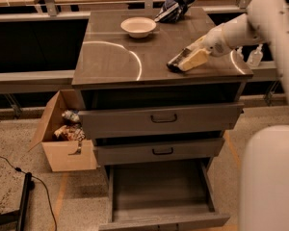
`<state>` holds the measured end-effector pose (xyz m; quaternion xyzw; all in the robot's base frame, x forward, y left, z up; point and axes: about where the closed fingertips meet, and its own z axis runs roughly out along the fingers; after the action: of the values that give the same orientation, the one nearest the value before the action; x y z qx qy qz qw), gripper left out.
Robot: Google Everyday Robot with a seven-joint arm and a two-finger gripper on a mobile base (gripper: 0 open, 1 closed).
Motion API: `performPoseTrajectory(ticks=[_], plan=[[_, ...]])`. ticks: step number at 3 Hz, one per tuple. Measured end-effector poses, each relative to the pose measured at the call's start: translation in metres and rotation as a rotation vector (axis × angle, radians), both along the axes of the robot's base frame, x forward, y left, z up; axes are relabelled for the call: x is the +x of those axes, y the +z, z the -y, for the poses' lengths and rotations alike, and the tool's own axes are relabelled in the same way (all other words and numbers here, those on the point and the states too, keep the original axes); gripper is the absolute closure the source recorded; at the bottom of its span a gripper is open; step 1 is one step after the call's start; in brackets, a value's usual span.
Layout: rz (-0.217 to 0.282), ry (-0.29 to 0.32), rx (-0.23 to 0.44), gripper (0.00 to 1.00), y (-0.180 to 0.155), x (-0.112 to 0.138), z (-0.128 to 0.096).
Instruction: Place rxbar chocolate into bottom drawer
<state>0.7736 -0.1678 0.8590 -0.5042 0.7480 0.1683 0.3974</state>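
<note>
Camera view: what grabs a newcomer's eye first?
The pincer sits low over the cabinet top, at its right front, with what looks like the dark rxbar chocolate at its tip. Below, the bottom drawer stands pulled open. A white bowl sits near the top's back edge.

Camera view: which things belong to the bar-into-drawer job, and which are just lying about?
Job: small dark-wrapped rxbar chocolate just over the grey cabinet top; cream gripper holding it; open grey wooden bottom drawer.
Lying about: round white bowl; blue-and-white snack bag; brown cardboard box on the floor.
</note>
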Motion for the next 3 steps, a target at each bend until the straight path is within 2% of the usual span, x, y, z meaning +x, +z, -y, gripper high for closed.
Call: performPoseTrajectory(ticks=[1,2,3], plan=[[0.098,0.131,-0.148,1.00,0.050,-0.078,0.030],[0.158,0.231,-0.248,1.00,0.084,-0.140,0.048],[0.173,0.320,-0.310,1.00,0.071,-0.169,0.054]])
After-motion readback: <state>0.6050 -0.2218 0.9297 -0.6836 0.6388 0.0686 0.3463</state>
